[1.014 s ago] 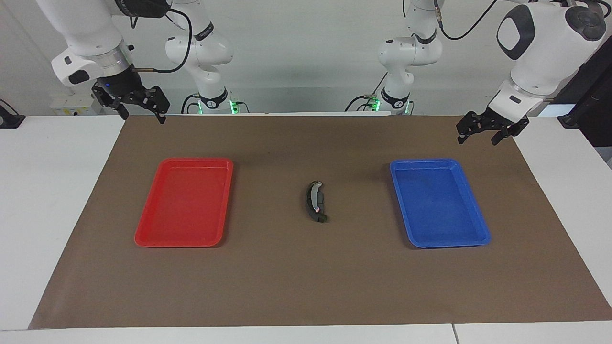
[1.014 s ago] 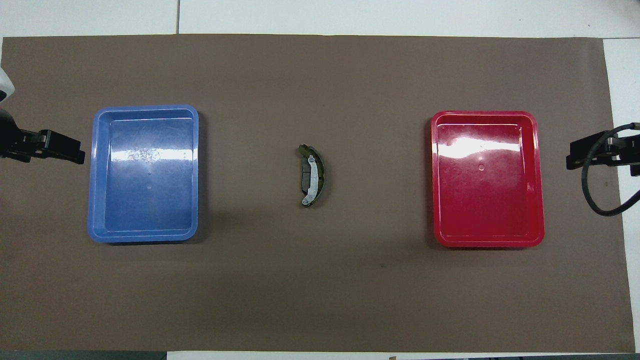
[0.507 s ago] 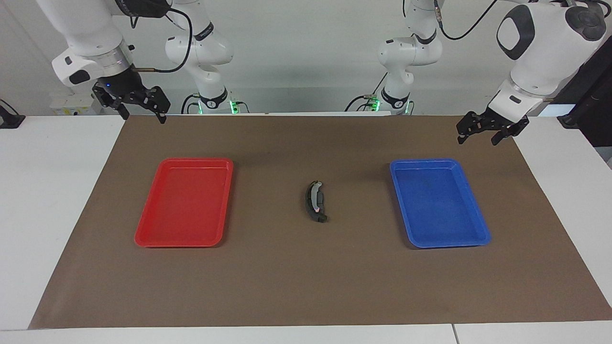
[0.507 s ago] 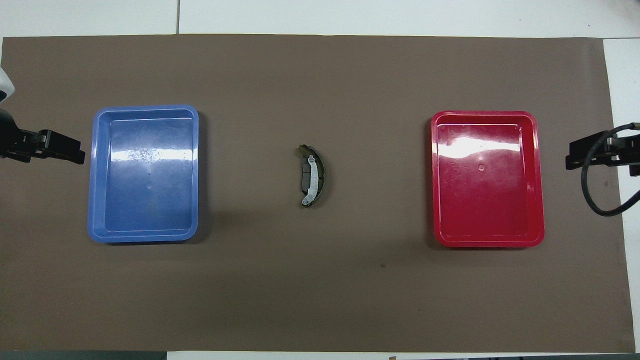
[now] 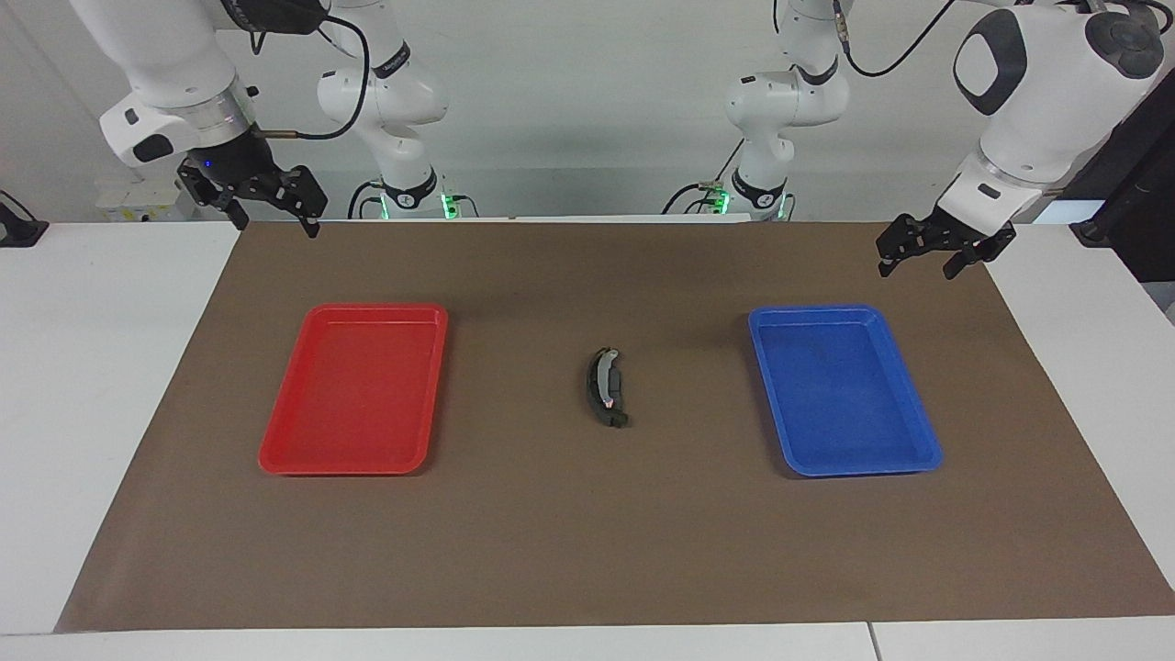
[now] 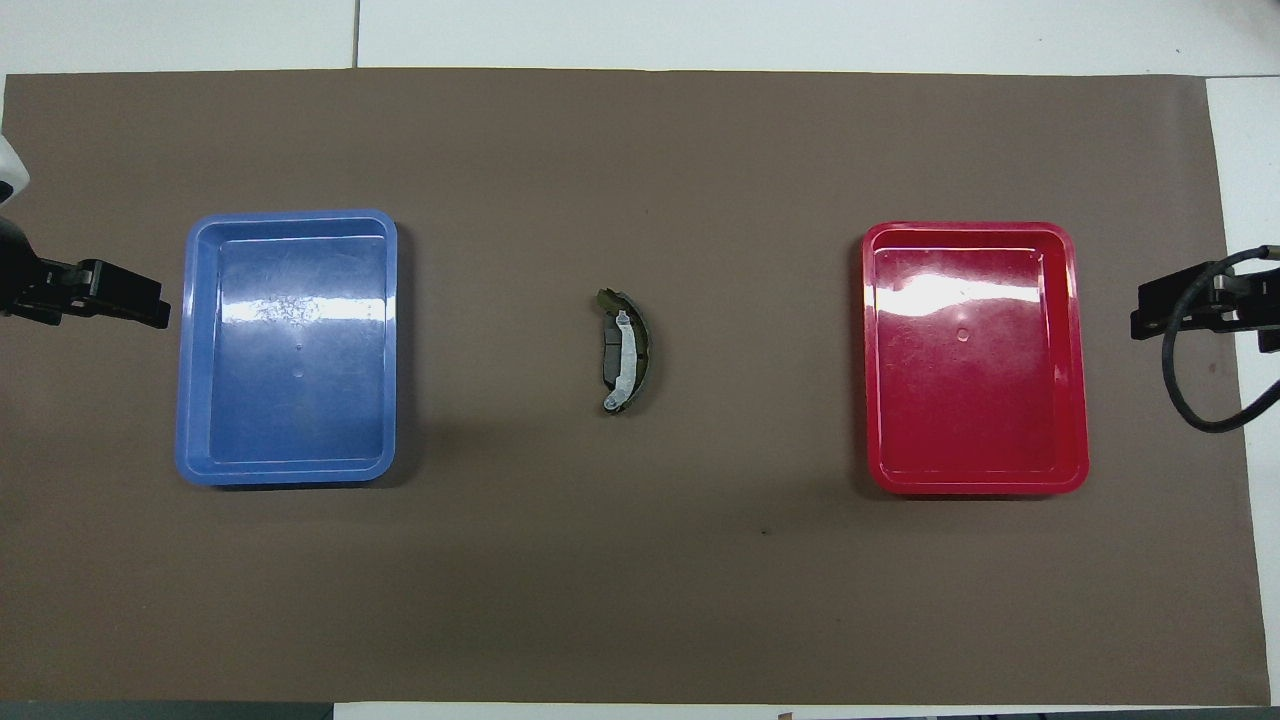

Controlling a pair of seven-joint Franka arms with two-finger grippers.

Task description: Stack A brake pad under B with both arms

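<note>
Nothing has shifted over the last second: B lies on the A brake pad mid-mat, so stacking looks finished; left gripper and right gripper hang released, empty, over the middle of the mat's left and right ends.

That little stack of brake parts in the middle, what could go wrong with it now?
1. The curved piece with the silver strip rests on the small dark pad only partly, so a bump might slide it off.
2. Both the left claw and the right claw hang open near the mat's ends; a careless return could knock the stack.
</note>
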